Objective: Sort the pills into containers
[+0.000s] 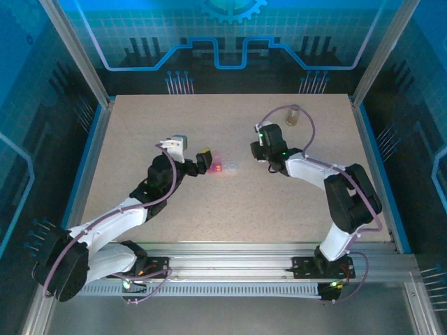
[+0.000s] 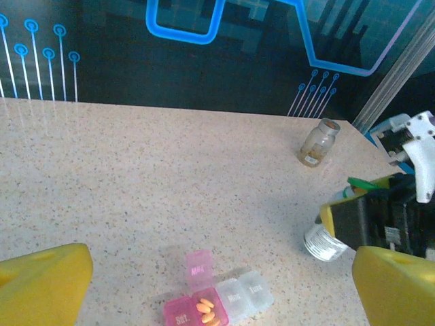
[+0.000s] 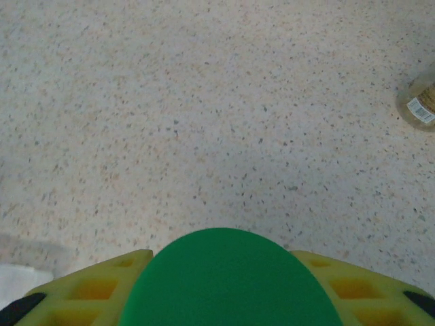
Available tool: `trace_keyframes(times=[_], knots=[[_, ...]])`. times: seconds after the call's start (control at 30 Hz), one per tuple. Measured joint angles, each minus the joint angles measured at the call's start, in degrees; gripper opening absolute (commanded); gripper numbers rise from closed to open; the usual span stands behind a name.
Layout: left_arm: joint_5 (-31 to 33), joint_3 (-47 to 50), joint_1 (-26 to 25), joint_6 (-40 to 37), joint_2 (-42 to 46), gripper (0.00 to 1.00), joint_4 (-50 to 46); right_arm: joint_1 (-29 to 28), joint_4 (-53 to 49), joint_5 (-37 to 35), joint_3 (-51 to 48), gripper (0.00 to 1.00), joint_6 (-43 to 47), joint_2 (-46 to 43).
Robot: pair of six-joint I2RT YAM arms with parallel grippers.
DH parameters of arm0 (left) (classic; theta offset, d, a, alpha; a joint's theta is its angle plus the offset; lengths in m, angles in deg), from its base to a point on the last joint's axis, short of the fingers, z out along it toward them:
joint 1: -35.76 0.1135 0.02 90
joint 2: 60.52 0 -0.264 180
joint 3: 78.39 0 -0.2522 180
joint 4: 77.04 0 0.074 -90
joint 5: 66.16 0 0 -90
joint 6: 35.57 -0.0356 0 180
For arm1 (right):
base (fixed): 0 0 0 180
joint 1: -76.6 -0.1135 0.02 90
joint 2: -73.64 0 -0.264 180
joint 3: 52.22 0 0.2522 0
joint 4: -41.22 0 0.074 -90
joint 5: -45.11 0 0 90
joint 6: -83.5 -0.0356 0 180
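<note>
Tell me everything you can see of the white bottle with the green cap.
The white bottle is a small, plastic-looking cylinder with a printed label round its body and a smooth green cap in place. The right hand grips it, with yellow fingers on either side. It is tilted, base low. I cannot tell whether the base touches the table.
</note>
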State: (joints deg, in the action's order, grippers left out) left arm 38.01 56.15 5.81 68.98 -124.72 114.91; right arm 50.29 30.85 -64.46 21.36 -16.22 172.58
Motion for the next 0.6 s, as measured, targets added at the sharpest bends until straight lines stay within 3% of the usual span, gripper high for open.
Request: trace_keyframes(times=[0.3, 0.6], knots=[[1.1, -1.7, -1.3, 0.2, 0.0, 0.99, -2.8, 0.3, 4.1, 0.3, 11.0, 0.11, -0.8, 13.4], [1.0, -3.6, -1.6, 0.1, -2.0, 0.99, -3.3, 0.4, 2.7, -0.7, 28.8, 0.12, 0.5, 24.1]])
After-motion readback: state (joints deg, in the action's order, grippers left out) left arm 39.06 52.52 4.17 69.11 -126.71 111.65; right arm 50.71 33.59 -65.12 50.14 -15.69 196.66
